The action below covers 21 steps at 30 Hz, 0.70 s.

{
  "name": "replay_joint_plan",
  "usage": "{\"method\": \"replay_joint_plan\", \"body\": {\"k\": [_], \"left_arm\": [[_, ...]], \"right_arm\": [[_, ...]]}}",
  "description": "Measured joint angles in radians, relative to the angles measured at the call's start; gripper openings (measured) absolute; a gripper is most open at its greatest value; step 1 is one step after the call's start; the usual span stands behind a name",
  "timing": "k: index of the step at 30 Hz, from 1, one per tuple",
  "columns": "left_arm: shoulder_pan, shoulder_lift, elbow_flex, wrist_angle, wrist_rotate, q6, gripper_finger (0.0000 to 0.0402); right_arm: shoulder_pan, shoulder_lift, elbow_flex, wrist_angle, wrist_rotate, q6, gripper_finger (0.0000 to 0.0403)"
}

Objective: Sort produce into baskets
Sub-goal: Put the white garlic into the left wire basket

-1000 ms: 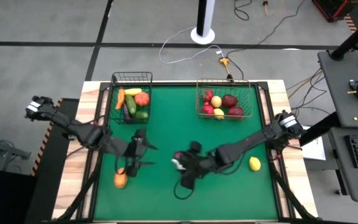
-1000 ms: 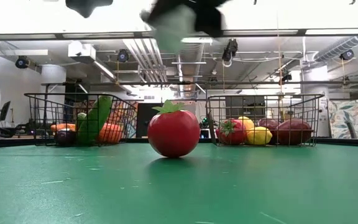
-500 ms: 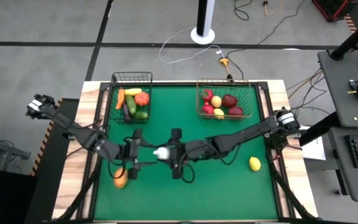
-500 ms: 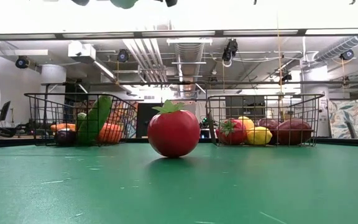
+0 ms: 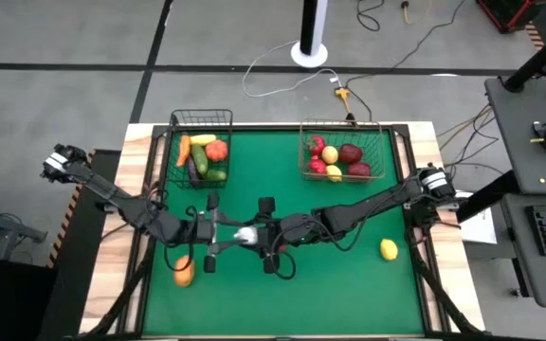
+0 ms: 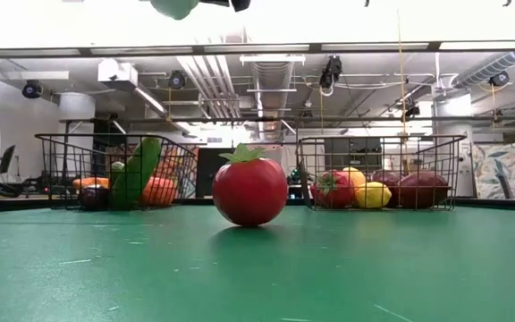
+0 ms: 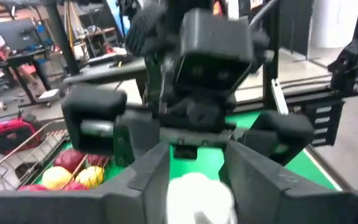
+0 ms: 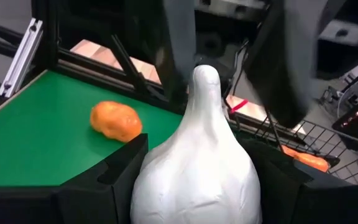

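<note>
Green table (image 5: pixel 349 284), two arms meeting at its middle over a white garlic (image 5: pixel 247 234).

Right gripper (image 5: pixel 266 236) grasps the garlic, whose bulb sits between its fingers with the pointed tip aimed at the left gripper (image 5: pixel 218 237); the left fingers flank that tip, contact unclear. Dark basket (image 5: pixel 201 118) sits upper left, wider basket (image 5: pixel 341 126) upper right, orange piece (image 5: pixel 184 274) lower left, lemon (image 5: pixel 389 249) lower right.
</note>
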Motion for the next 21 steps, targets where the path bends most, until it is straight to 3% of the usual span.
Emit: {"method": "replay_joint_plan", "body": {"k": [16,21], "left_arm": [[-0.002,0.014,-0.021,-0.02,-0.087,-0.043,0.0011],[-0.002,-0.001,-0.021,-0.023,-0.132,-0.059,0.002]], "right_arm": [[-0.009,0.0,0.0,0.015,0.016,-0.056,0.0229],[-0.033,0.0,0.0,0.039,0.006,-0.064,0.0229]]}}
